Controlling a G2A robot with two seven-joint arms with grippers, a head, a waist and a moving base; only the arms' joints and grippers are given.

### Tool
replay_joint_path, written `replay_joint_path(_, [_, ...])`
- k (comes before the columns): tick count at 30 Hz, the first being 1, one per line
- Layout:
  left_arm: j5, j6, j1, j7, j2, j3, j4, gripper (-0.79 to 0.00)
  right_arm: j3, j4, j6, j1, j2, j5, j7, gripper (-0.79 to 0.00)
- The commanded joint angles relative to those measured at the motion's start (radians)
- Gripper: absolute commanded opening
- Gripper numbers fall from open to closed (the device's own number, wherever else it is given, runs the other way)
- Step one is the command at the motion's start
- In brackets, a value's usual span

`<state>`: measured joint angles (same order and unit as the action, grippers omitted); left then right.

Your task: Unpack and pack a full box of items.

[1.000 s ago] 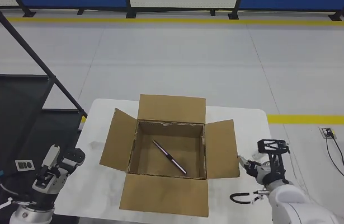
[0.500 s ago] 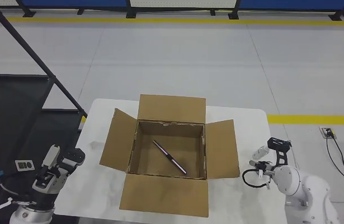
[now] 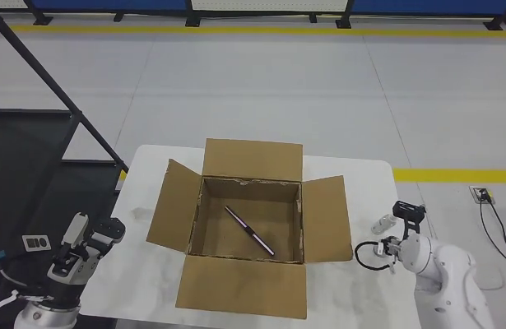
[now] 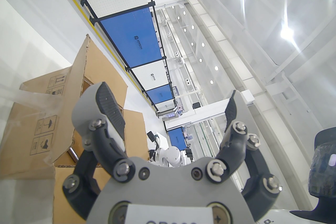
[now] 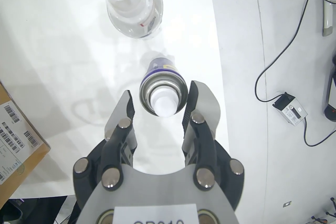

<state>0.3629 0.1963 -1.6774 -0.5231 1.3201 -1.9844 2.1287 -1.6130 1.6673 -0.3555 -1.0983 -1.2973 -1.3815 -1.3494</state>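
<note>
The left gripper, lower left in the top view, is spread and empty. Mid-frame, the open box holds 1 slim rod. Lower right, the right gripper is spread astride an upright spray can on the table, near a clear bottle. The can looks rigid, smooth and round, so likely slippery: pinch its body squarely, below the rim.

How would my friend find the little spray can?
Start at the big cardboard box on the white table. Beside it, near the table's edge, two things stand. The spray can is the purple metal one between the right gripper's fingers, not the clear white-capped bottle.
</note>
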Motion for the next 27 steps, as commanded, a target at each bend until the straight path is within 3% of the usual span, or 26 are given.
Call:
replay_joint_path(1, [0.000, 0.000, 0.000, 0.000, 0.000, 0.000, 0.000, 0.000, -0.002, -0.016, -0.022, 0.004, 0.000, -0.012, -0.009, -0.459])
replay_joint_path(4, [0.000, 0.000, 0.000, 0.000, 0.000, 0.000, 0.000, 0.000, 0.006, -0.029, -0.031, 0.018, 0.000, -0.023, -0.021, -0.526])
replay_joint_path(7, [0.000, 0.000, 0.000, 0.000, 0.000, 0.000, 0.000, 0.000, 0.008, -0.035, -0.041, 0.024, -0.001, -0.031, -0.024, -0.671])
replay_joint_path(8, [0.000, 0.000, 0.000, 0.000, 0.000, 0.000, 0.000, 0.000, 0.008, -0.036, -0.039, 0.026, 0.000, -0.033, -0.026, -0.773])
replay_joint_path(18, [0.000, 0.000, 0.000, 0.000, 0.000, 0.000, 0.000, 0.000, -0.012, 0.065, -0.059, -0.021, -0.001, -0.026, -0.008, -0.785])
replay_joint_path(27, [0.000, 0.000, 0.000, 0.000, 0.000, 0.000, 0.000, 0.000, -0.066, 0.298, -0.038, -0.155, -0.002, 0.054, 0.082, -0.785])
